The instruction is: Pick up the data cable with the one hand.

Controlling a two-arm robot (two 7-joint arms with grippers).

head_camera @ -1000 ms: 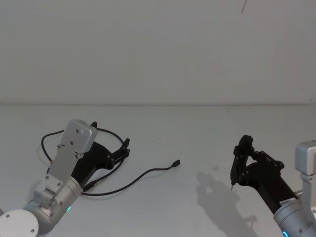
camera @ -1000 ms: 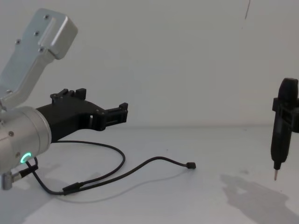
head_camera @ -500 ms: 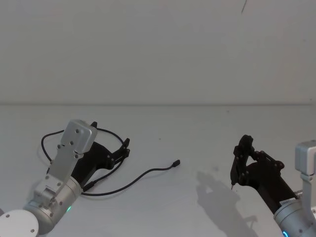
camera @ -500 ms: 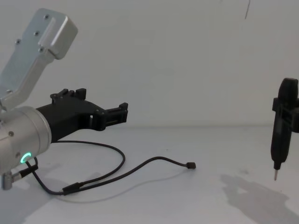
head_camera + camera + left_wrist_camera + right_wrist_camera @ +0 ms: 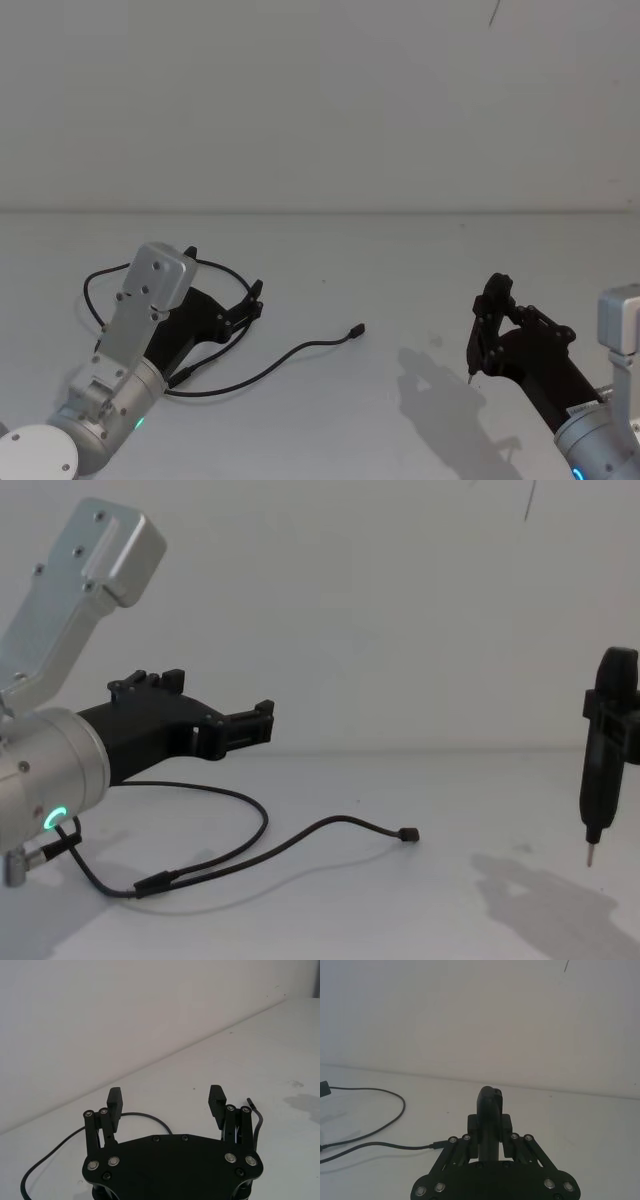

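Cable: the black cable [image 5: 300, 349] lay loose on the white table [image 5: 400, 260], on the left side. Its small plug pointed to the middle, and its back loop curved round behind the left gripper.
Why it lay so: nothing held it, so it rested flat in soft bends, with a thicker joint near the robot.
Left gripper: the left gripper [image 5: 256, 300] hung above the cable loop, not touching it. Its two flat fingers [image 5: 114, 1101] stood wide apart with nothing between them.
Why it was open: I think the gap was there so the cable could fit between the fingers when the gripper went down.
Left arm pose: the arm reached forward and low, with the gripper nearly level. From the chest view the gripper [image 5: 262, 722] was up in the air and the cable [image 5: 330, 823] was under it.
Right gripper: the right gripper [image 5: 483, 330] waited far off on the right, closed on a black pen-like tool, with the tool's pale tip pointing down.
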